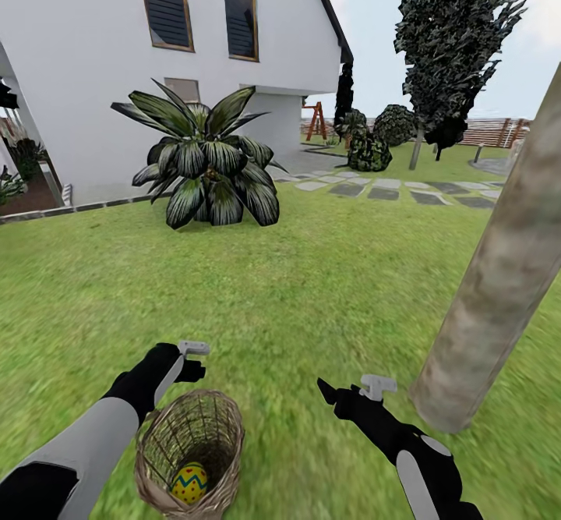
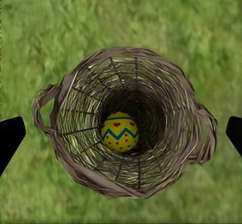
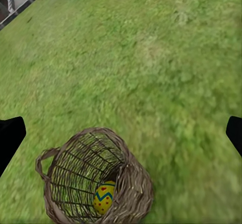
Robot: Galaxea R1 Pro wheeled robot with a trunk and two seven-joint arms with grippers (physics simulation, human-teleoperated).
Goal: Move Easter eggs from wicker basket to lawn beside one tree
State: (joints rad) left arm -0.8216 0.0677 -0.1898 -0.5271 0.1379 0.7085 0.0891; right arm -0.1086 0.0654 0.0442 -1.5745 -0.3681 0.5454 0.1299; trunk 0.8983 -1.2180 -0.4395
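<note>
One Easter egg [image 2: 119, 132] lies at the bottom of the wicker basket [image 2: 75, 103]: yellow, with red dots and a blue-edged zigzag band around its middle. No other egg can be seen inside; the weave is open and the far side of the bottom is in shadow. The basket is round, tan-brown, with a small loop handle on each side, and it stands upright on the lawn [image 1: 312, 270].

In the head view the basket [image 1: 191, 458] sits low and to the left, directly under the left gripper [image 1: 192, 348], whose arm reaches past its left side; the egg [image 1: 189, 482] shows through the opening. The left gripper's fingers [image 2: 10, 136] stand wide apart on either side of the basket and hold nothing. The right gripper [image 1: 377, 386] hangs over bare grass to the right of the basket, and its fingers [image 3: 10, 138] are also spread wide and empty; from that wrist the basket [image 3: 65, 183] and its egg [image 3: 103, 197] are seen at a slant.

Just right of the right arm, a thick grey-brown tree trunk [image 1: 499, 286] with mottled bark rises at a lean from the grass, near the basket but apart from it.

No writing or labels can be read anywhere.

Farther off, a short palm [image 1: 206, 161] with dark fronds stands before a white house [image 1: 93, 76]. Stone paving slabs [image 1: 389, 189] cross the grass toward dark shrubs [image 1: 370, 150], a dark conifer [image 1: 452, 37], a wooden playset [image 1: 315, 121] and a slatted fence [image 1: 499, 132].
</note>
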